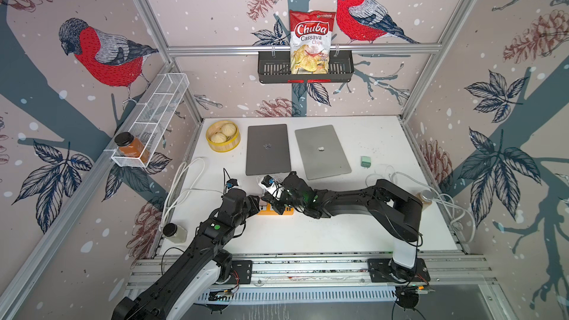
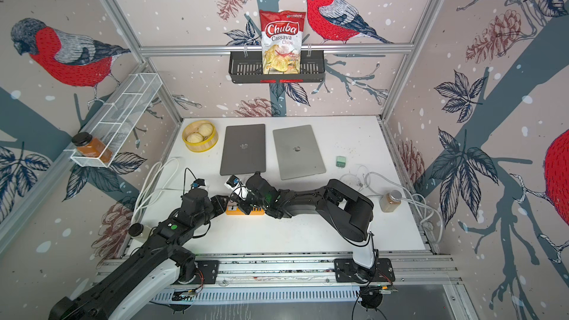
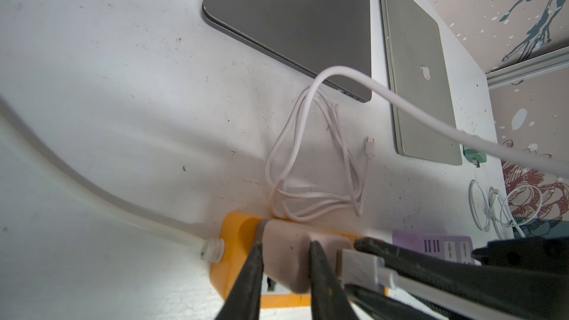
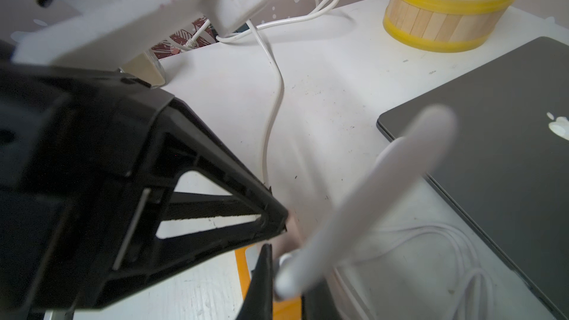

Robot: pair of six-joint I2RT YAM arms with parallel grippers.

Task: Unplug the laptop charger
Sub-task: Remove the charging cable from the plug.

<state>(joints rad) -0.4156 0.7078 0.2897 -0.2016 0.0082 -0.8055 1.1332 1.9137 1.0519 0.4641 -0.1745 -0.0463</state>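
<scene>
An orange power strip (image 1: 288, 211) (image 3: 237, 232) lies at the front middle of the white table (image 1: 338, 235). The white laptop charger (image 3: 360, 263) is plugged into it. Its white cable (image 3: 400, 106) arches up and runs to a loose coil (image 3: 311, 180) by the dark laptop (image 1: 268, 149). My right gripper (image 1: 277, 206) (image 4: 288, 267) is shut on the charger where the cable leaves it. My left gripper (image 1: 261, 200) (image 3: 286, 243) is part open at a beige plug (image 3: 286, 260) beside it on the strip. In both top views the arms hide the charger.
A silver laptop (image 1: 321, 150) lies right of the dark one. A bamboo steamer (image 1: 234, 145) with buns stands at the back left. A purple block (image 3: 431, 241) also sits beside the strip. A green adapter (image 1: 365, 161), loose white cables (image 1: 385, 175) and a jar (image 1: 424, 200) are on the right.
</scene>
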